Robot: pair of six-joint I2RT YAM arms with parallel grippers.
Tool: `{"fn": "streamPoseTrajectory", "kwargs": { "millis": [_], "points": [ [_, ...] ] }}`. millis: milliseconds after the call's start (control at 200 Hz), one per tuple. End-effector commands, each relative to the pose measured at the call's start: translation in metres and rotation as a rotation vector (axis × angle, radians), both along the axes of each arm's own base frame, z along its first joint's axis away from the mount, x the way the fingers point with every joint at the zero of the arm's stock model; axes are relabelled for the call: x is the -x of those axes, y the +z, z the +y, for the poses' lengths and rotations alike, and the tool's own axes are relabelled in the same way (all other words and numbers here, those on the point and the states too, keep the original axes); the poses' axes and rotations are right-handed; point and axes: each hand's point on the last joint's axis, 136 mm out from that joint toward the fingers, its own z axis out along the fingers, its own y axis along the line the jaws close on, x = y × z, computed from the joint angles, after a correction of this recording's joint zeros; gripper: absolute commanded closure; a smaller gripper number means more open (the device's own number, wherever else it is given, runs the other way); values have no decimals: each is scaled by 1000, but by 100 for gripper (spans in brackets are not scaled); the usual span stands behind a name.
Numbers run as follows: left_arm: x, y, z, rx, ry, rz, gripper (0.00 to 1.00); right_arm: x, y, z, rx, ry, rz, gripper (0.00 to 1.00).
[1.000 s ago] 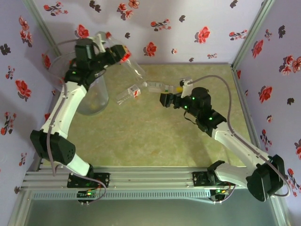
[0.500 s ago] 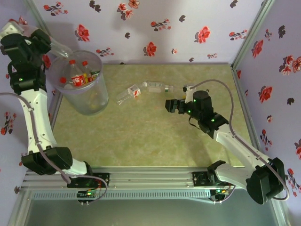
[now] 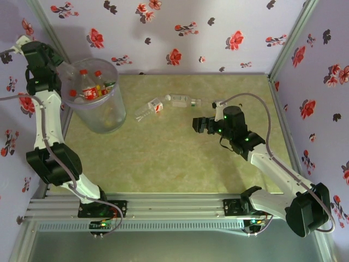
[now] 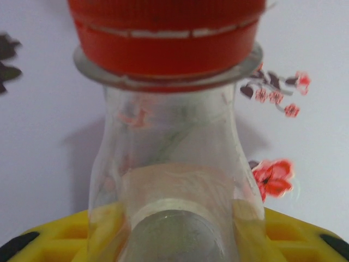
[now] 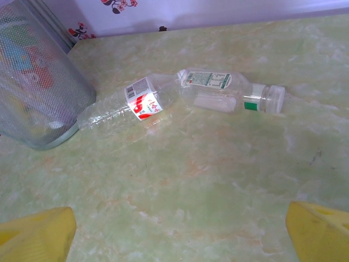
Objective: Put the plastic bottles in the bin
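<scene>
At the far left, the left gripper (image 3: 53, 61) is raised high against the flowered wall (image 3: 218, 22), just left of the bin (image 3: 115, 112), and is clamped on a clear red-capped bottle (image 4: 169, 158). In the left wrist view its yellow fingers (image 4: 52, 237) press on either side of the bottle's body, with the neck and the red cap (image 4: 166, 33) pointing back towards the camera. The bin stands upright on the green marbled table (image 3: 163, 158) in the far left corner, and from above several bottles in the bin (image 3: 90, 91) are visible, with red caps and a red label among them. To the right of the bin, two more plastic bottles lie on their sides on the table. The red-labelled bottle (image 5: 128, 103) is clear and lies at an angle, its near end close to the bin's base. The green-labelled bottle (image 5: 218, 90) lies just right of it and has a white cap (image 5: 275, 98) at its right end. The two meet end to end, or very nearly so. Further right, the right gripper (image 3: 197, 124) hovers over bare table on the near side of this pair, apart from both bottles, its fingers spread wide, with a yellow fingertip (image 5: 38, 234) in each lower corner of the right wrist view
</scene>
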Motion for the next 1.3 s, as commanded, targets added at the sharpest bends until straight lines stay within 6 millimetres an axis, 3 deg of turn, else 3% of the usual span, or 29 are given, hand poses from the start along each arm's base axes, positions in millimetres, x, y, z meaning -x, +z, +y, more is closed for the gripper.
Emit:
{"fn": "streamPoseTrajectory", "kwargs": {
  "millis": [0, 190, 330, 550, 795, 950, 1070, 1135, 1220, 1295],
  "points": [
    [-5, 9, -5, -81, 3, -41, 100, 0, 4, -8, 15, -17, -20, 1],
    [-17, -25, -34, -116, -66, 23, 100, 0, 2, -9, 15, -21, -16, 1],
    [-22, -61, -50, -112, -103, 80, 100, 0, 0, -9, 14, -18, -12, 1],
    [-25, -119, -68, -89, -138, 173, 100, 1, -1, -9, 18, -14, -12, 1],
    [-28, -161, -88, -79, -182, 256, 100, -2, 0, -7, 11, -12, -14, 1],
    [-29, -170, -90, -68, -191, 278, 79, -3, 1, -6, 7, -10, -18, 1],
    [-28, -164, -91, -82, -200, 280, 43, -4, 2, -6, 5, -11, -20, 1],
    [-28, -155, -91, -94, -204, 274, 28, -4, 2, -6, 4, -11, -18, 1],
    [-27, -141, -91, -112, -208, 265, 18, -5, 1, -6, 5, -13, -15, 1],
    [-26, -128, -91, -130, -211, 260, 15, -7, 1, -5, 5, -16, -11, 1]
  ]
}}
